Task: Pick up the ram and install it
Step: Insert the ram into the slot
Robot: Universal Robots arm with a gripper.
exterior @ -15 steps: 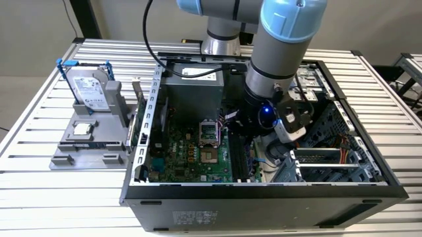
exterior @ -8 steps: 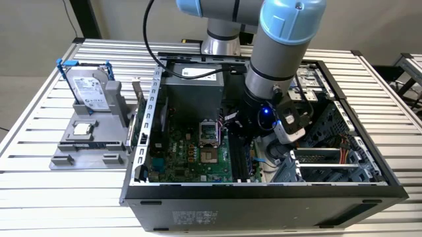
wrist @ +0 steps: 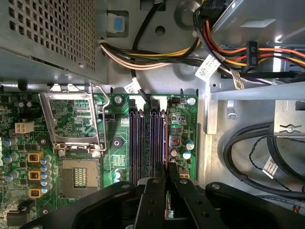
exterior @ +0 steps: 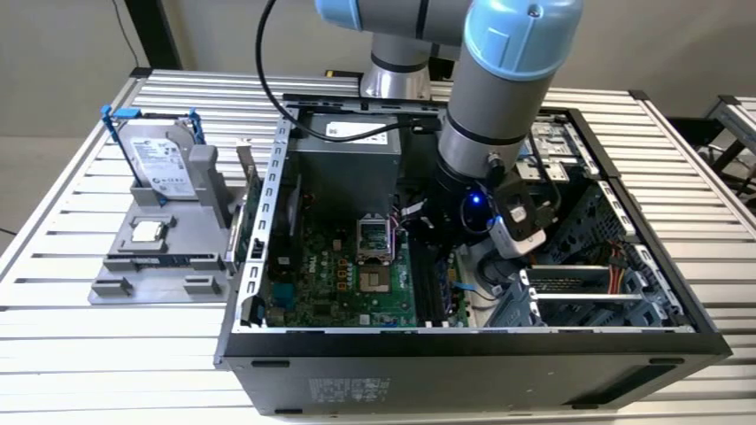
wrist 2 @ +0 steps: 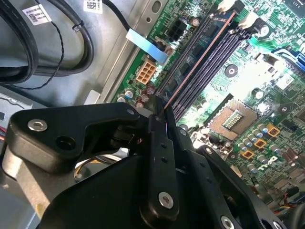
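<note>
Black gripper (wrist 2: 159, 112) fingers are closed on the ram (wrist 2: 200, 57), held edge-on directly above the memory slots (wrist: 147, 138); seating remains, I judge.

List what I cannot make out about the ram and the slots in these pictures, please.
1. Second wrist view: the ram shows at a slant, so one of its faces is hidden. I cannot tell whether it is seated in the slots.
2. First wrist view: the fingers cover the slots' near end and most of the ram.
3. Exterior view: the arm covers the spot where the fingers work.
</note>
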